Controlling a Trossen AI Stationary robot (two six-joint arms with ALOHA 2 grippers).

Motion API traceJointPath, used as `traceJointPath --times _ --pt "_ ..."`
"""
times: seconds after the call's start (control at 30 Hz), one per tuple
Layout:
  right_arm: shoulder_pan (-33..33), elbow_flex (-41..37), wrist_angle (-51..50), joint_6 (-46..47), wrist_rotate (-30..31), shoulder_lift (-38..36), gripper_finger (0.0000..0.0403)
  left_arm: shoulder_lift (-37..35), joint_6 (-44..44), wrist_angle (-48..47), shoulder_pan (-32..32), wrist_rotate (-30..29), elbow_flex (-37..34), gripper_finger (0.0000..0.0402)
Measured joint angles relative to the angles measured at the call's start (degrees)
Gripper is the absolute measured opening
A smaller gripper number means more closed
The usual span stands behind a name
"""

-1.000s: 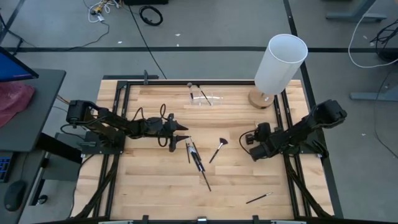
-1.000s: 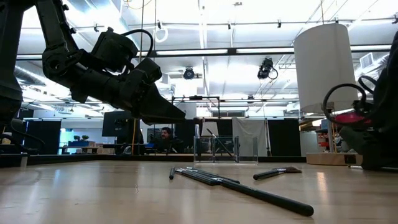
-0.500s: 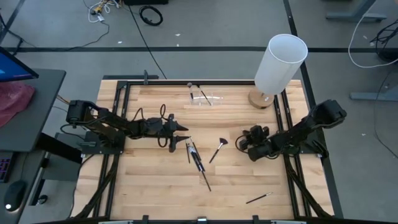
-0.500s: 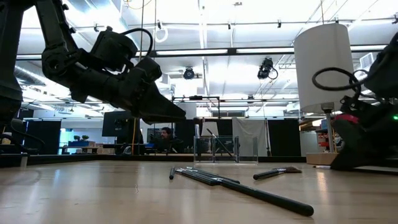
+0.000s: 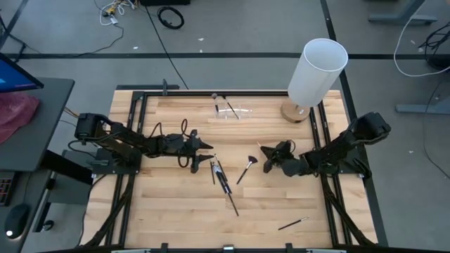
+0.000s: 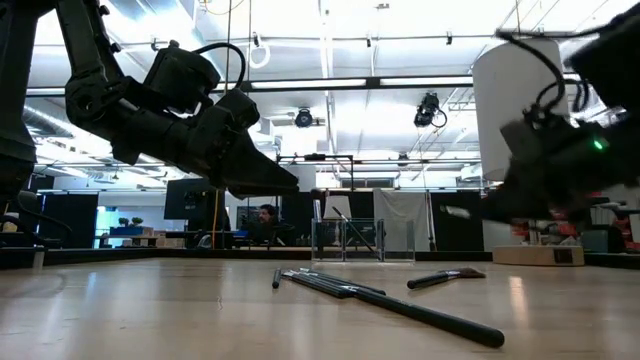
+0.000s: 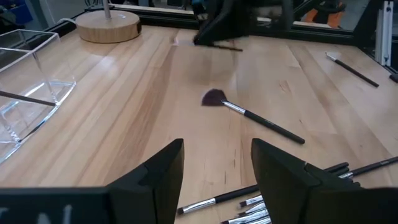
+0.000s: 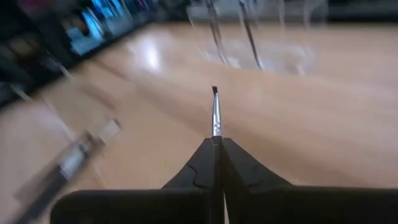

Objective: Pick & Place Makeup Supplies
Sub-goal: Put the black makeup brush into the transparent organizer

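Note:
Several thin dark makeup brushes (image 5: 222,177) lie in a loose pile mid-table, also in the low view (image 6: 335,286). A fan brush (image 5: 246,169) lies flat to their right, and a lone stick (image 5: 292,224) lies near the front edge. My left gripper (image 5: 209,154) hovers open just left of the pile's far end; its wrist view shows the fingers apart (image 7: 214,149) with brush tips below. My right gripper (image 5: 266,157) is above the table right of the fan brush, shut on a thin brush (image 8: 215,115). My right gripper pinches the thin brush between its two fingers, which cover the handle. The silvery ferrule (image 8: 216,124) and small dark tip (image 8: 214,91) stick out past the fingertips, along them. The brush is lifted clear of the table, about level, pointing toward the table's far left (image 5: 258,146).
A clear holder (image 5: 232,110) with two brushes stands near the far edge, also seen from the left wrist (image 7: 25,93). The tall white cylinder (image 5: 316,70) stands on a round wooden base (image 5: 295,112) at the far right corner. Bare wood lies along the near edge.
My right gripper has moved toward the table's left and risen from near the tabletop, now standing close to the fan brush with the thin brush sticking out of it. The pile, the fan brush and the lone stick have stayed put.

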Motion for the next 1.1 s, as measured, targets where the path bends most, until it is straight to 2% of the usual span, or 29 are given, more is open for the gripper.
traceJointPath --times 0.1,0.2,0.3,0.5,0.63,0.73,0.87,1.1 --pt "-1.9 0.0 12.9 -10.1 -1.5 0.0 0.001 0.0 0.4 0.4 0.0 0.4 0.0 0.0193" --pt "-3.9 0.3 26.5 -20.9 -7.2 -0.1 0.001 0.0 2.5 1.4 0.0 3.7 0.0 0.0193" --pt "-5.7 3.2 33.9 -30.1 -14.5 -0.1 0.001 0.7 4.3 6.2 0.0 6.1 0.0 0.0193" --pt "-8.7 15.3 30.2 -41.4 -27.3 1.2 0.001 7.1 3.9 23.4 0.1 6.3 0.1 0.0193" --pt "-9.7 22.9 30.4 -46.8 -32.6 5.9 0.001 12.5 1.6 29.3 0.1 6.4 3.0 0.0193" --pt "-10.5 28.1 30.4 -47.7 -36.7 11.1 0.001 15.4 0.0 30.4 0.1 7.1 6.5 0.0193" --pt "-11.1 31.9 30.3 -47.7 -38.7 16.6 0.001 17.2 -0.5 30.9 0.1 13.1 10.3 0.0193" --pt "-11.1 32.1 31.7 -46.7 -38.7 17.8 0.001 17.2 -2.0 36.2 0.0 15.0 11.0 0.0192"
